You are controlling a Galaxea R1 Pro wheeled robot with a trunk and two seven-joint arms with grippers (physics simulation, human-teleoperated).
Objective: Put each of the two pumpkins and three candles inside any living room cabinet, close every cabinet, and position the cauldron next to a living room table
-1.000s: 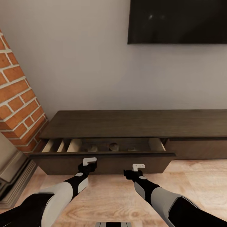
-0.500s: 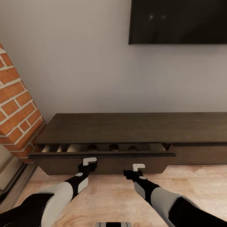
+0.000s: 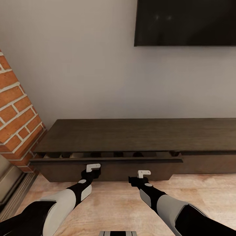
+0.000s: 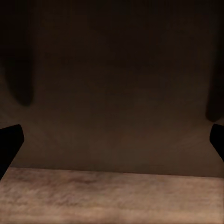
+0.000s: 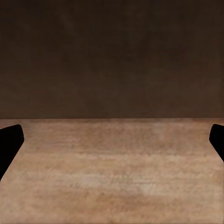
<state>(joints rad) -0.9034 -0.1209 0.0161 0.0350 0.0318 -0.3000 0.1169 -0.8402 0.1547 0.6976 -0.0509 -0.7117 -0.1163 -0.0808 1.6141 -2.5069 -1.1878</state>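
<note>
The long, low dark-brown cabinet [image 3: 137,134] stands against the wall in the head view. Its left drawer [image 3: 108,171] is out by only a narrow slit, and the dim shapes in that slit are too dark to name. My left gripper [image 3: 93,169] and right gripper [image 3: 143,174] are both held up against the drawer's front panel. In the left wrist view the dark panel [image 4: 116,93] is very close and the fingertips [image 4: 10,140] stand wide apart; the right wrist view has its fingertips [image 5: 9,140] equally spread. Both are open and hold nothing. Pumpkins, cauldron and table are out of view.
A red brick column [image 3: 16,114] rises at the left beside the cabinet's end. A dark television [image 3: 185,23] hangs on the wall above. Light wooden floor [image 3: 118,203] lies under both arms.
The drawer has slid in toward the cabinet, from well open to a thin slit. The view has moved closer to the cabinet, while both arms keep their pose.
</note>
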